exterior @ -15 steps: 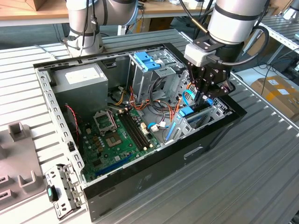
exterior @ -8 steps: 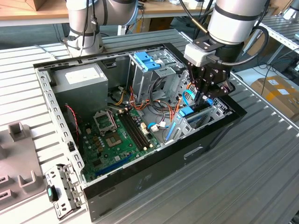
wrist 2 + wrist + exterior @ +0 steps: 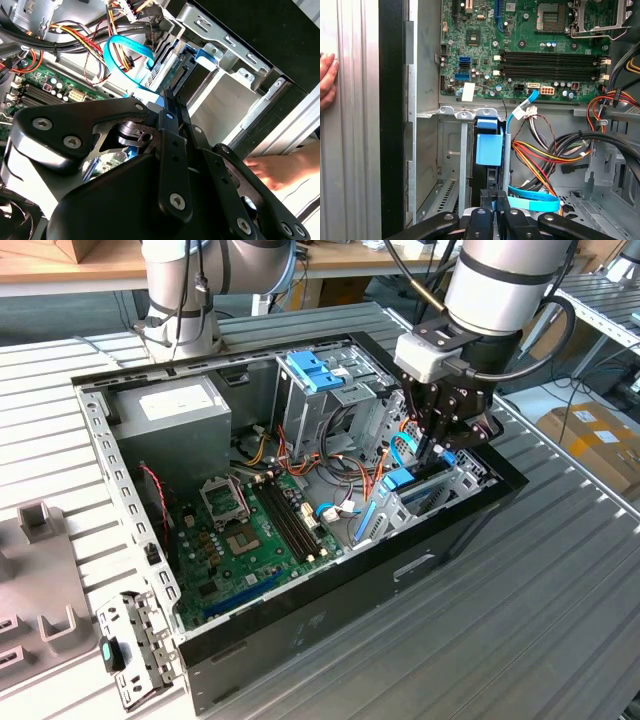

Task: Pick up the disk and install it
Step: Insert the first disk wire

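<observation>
Hand (image 3: 495, 200) grips the disk (image 3: 488, 147), edgewise in the bay (image 3: 460, 480) at the case's (image 3: 300, 630) three o'clock in the exterior view — pickup done, seating apparently unfinished.

matt blk claw (image 3: 494, 199), blue plastic-framed disk (image 3: 488, 147), bare metal case (image 3: 427, 165)

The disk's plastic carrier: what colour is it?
The carrier is light blue, clearest in the first wrist view.
</observation>
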Controlling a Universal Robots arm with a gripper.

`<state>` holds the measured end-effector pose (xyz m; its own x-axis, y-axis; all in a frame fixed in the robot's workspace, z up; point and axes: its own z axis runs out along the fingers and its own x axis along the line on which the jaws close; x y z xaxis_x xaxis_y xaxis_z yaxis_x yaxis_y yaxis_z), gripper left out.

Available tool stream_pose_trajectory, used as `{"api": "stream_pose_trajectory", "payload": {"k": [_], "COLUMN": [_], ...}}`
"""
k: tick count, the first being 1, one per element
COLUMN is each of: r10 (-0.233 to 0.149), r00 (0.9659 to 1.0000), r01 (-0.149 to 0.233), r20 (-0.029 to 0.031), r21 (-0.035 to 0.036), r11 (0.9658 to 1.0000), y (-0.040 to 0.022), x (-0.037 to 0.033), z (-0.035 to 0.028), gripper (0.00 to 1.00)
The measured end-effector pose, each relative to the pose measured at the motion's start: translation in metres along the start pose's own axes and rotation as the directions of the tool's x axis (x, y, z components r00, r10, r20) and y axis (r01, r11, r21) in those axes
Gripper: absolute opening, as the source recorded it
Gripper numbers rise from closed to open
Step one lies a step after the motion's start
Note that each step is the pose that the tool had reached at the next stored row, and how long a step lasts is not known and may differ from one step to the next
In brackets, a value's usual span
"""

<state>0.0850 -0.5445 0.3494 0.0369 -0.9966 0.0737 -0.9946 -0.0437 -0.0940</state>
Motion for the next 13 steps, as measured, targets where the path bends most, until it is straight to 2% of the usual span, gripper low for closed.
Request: {"api": "stream_pose_trajectory", "payload": {"k": [13], "r10": [0.0], "r00": [1.0], "r01": [0.0], "r20": [-0.0001], "r21": [0.001], "r11": [1.0], "y": [0.0001], "x": [-0.0001], "z": [0.0012], "gripper": [0.16]}}
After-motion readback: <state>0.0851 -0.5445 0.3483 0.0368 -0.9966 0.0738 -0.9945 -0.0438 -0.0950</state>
